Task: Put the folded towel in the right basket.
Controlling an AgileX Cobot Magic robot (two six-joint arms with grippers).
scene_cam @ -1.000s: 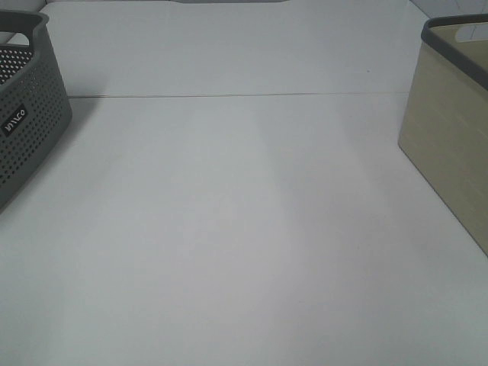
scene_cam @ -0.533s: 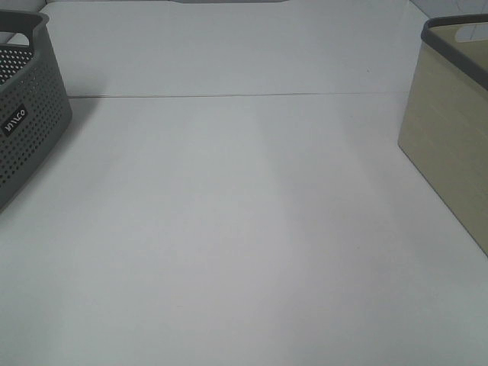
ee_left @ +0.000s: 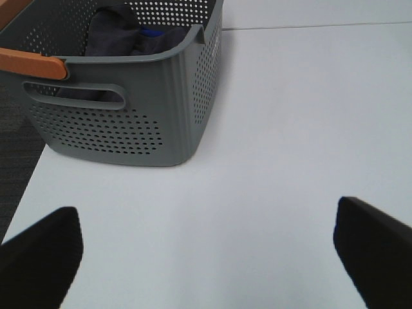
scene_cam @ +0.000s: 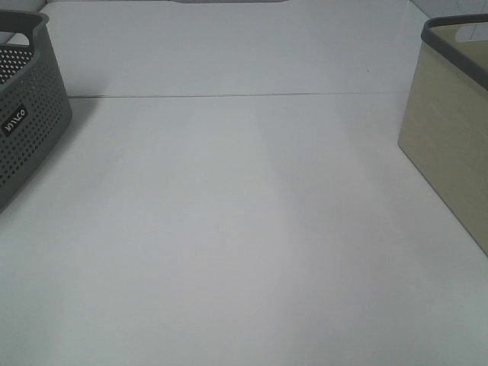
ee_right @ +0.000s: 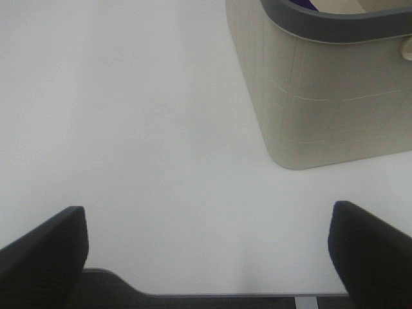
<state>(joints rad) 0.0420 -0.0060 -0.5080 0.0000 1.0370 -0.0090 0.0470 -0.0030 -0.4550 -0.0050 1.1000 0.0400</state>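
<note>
Waiting at the near edge of the white surface (scene_cam: 244,229), both arms are sitting back out of the high view, and nothing is lying on the open stretch between the two baskets. The left end effector (ee_left: 206,248) is showing its two dark fingers spread wide with nothing between them; the right end effector (ee_right: 206,248) is likewise gaping wide and carrying nothing.

The right basket (scene_cam: 456,114), beige with a dark grey rim, is standing at the right side of the surface; in the right wrist view only a sliver of something purple is peeking over its rim (ee_right: 308,5), and whether that is the folded towel cannot be told. The grey perforated basket (ee_left: 129,84) on the left is holding dark grey cloth (ee_left: 116,32) with a blue scrap beside it, and an orange handle (ee_left: 32,64) is crossing its rim.

Judging by this, either the towel is already resting in the right basket and the job is finishing, or it is waiting in the grey basket and everything is remaining to do.

A small black label on the grey basket (scene_cam: 15,120) is reading roughly "INACO", though the letters are too small to be sure.
</note>
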